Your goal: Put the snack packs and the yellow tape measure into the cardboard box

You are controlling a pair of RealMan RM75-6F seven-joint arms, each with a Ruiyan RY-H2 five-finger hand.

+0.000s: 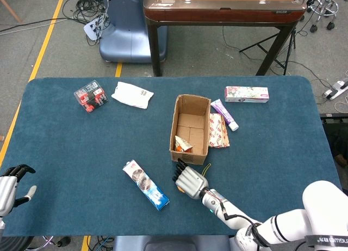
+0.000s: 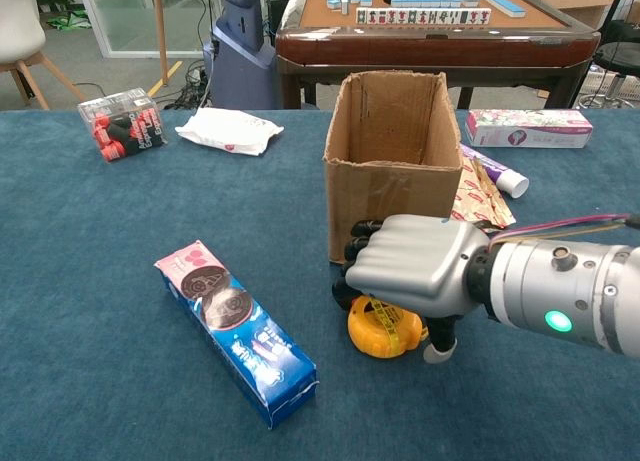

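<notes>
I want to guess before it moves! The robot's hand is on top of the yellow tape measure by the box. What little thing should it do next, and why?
Probably close the fingers around the yellow tape measure. The right hand covers it from above, but it sits on the table, just in front of the cardboard box. I can't tell whether the grip is firm yet.

Yellow tape measure (image 2: 383, 328), brown cardboard box (image 2: 390, 171), teal table (image 2: 120, 311).

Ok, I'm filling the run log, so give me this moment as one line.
right hand: over yellow tape measure, by cardboard box | left hand: open, idle | box: one snack pack inside
</notes>
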